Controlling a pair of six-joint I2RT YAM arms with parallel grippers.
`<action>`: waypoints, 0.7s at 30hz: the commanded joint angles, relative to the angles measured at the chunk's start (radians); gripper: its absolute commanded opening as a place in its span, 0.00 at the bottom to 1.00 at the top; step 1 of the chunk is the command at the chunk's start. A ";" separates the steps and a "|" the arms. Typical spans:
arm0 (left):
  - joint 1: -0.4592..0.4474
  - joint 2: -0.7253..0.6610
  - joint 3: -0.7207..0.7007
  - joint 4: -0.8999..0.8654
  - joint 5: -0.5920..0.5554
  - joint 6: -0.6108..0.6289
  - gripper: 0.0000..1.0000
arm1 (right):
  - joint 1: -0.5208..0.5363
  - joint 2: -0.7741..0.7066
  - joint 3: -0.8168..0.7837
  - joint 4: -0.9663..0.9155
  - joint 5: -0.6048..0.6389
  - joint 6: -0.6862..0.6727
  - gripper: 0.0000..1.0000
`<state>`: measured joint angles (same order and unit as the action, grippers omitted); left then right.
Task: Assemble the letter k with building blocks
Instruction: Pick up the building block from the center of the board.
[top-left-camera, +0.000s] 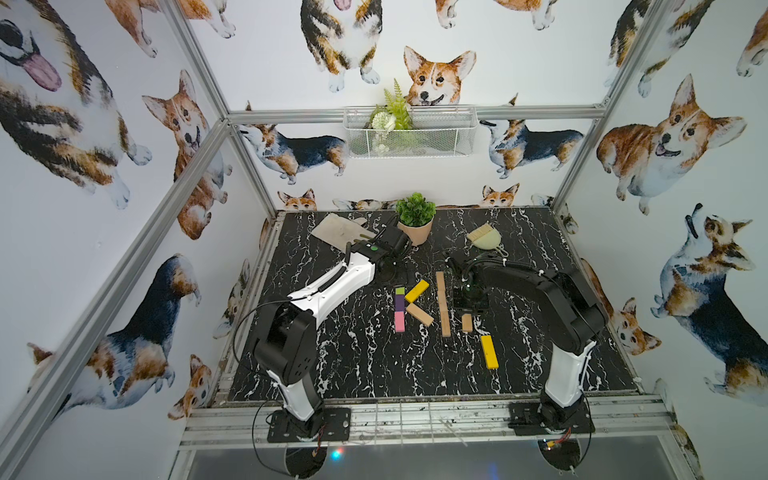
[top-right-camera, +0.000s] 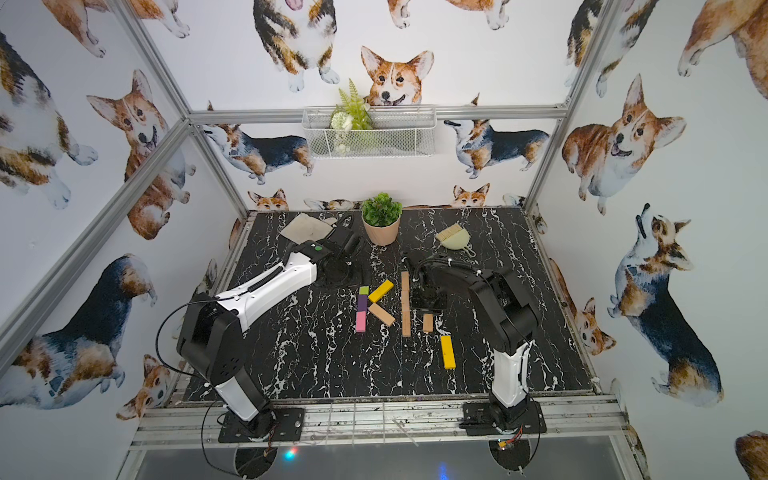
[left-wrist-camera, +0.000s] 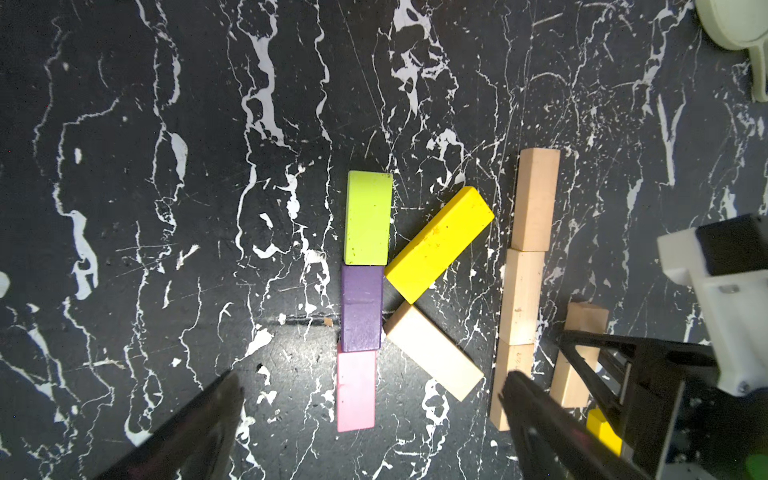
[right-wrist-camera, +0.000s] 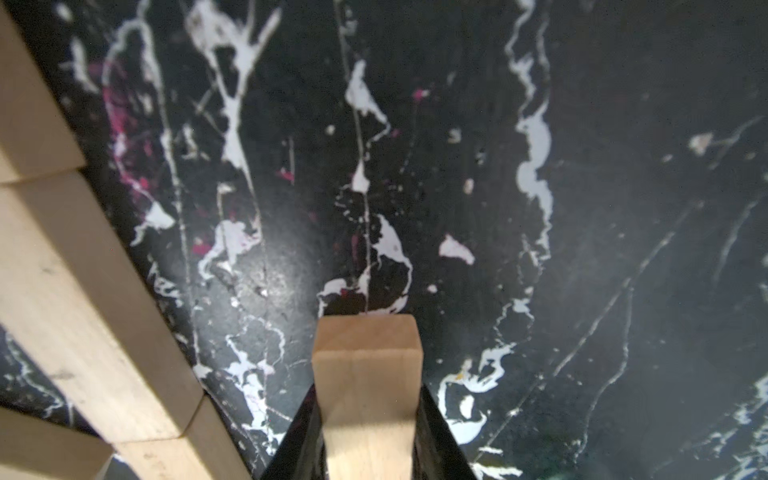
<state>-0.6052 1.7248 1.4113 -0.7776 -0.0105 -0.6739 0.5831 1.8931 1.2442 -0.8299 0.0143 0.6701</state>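
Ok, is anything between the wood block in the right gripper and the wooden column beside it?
Nothing visible. The right gripper holds the wood block, and only bare table lies between it and the column of three wood blocks. The spare yellow block lies nearer the robot, clear of that gap.

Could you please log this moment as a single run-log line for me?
right pincer: shut on loose tan block | left pincer: open, empty | tan stem: laid

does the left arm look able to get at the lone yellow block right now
Probably not: the lone yellow block lies beyond the tan row, and the right gripper, closed on a tan block, stands between. The left gripper is open and empty, but its path crosses both.
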 joint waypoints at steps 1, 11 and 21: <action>0.000 -0.016 -0.006 -0.008 -0.013 -0.009 1.00 | -0.036 -0.008 -0.008 0.032 -0.046 0.094 0.18; -0.002 -0.040 -0.027 0.001 -0.017 -0.009 1.00 | -0.126 0.021 0.118 0.047 -0.060 0.236 0.15; -0.004 -0.059 -0.041 -0.006 -0.029 0.007 1.00 | -0.156 0.154 0.285 0.032 -0.068 0.302 0.13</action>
<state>-0.6086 1.6726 1.3701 -0.7769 -0.0189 -0.6731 0.4294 2.0212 1.4952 -0.7883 -0.0525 0.9123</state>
